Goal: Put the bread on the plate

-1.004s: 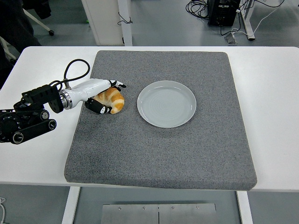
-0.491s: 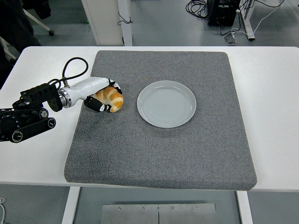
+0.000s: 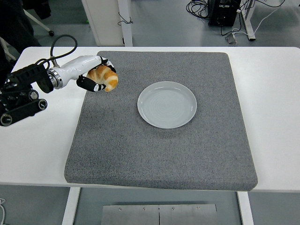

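Note:
A golden-brown bread roll (image 3: 104,78) is held in my left hand (image 3: 96,75), whose black-tipped fingers are curled around it. Hand and bread hang above the grey mat's (image 3: 159,150) far left corner, lifted off the surface. The pale grey-blue plate (image 3: 167,104) lies bare near the middle of the mat, to the right of the bread and a little nearer to me. My left arm comes in from the left edge over the white table. The right arm is out of view.
The grey mat covers most of the white table (image 3: 276,93). A black cable (image 3: 61,42) loops up behind my left wrist. Chair legs, a cabinet and cables stand on the floor beyond the table's far edge.
My left hand closed around the bread and lifted it off the mat, moving up and toward the far left corner. The plate has not moved.

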Motion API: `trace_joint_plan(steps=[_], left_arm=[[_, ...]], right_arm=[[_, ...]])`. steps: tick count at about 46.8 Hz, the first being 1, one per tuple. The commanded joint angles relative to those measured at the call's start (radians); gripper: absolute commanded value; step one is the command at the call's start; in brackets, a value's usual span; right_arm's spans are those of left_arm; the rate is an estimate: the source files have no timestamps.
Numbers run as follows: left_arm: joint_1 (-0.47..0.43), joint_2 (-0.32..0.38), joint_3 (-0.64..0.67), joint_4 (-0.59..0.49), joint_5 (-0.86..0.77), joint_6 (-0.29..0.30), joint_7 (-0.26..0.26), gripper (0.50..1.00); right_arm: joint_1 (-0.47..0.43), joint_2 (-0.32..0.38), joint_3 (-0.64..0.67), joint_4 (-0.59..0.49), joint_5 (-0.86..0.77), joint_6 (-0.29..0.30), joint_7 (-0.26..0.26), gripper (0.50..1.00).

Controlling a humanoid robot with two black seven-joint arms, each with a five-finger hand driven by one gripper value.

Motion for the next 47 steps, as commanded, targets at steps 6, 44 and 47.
trace_joint_plan(steps=[6, 44, 47], left_arm=[[-0.067, 0.034, -0.041, -0.003, -0.011, -0.055, -0.001, 0.542], [-0.174, -0.02, -0.084, -0.005, -0.009, -0.097, 0.002, 0.548], [-0.174, -0.038, -0.086, -0.006, -0.009, -0.097, 0.002, 0.548]], right_arm=[[0.0, 0.0, 0.0, 0.0, 0.0, 0.0, 0.0, 1.0], [0.002, 0.0, 0.0, -0.001, 0.0, 0.0, 0.0, 1.0], [0.002, 0.0, 0.0, 0.0, 0.0, 0.0, 0.0, 1.0]])
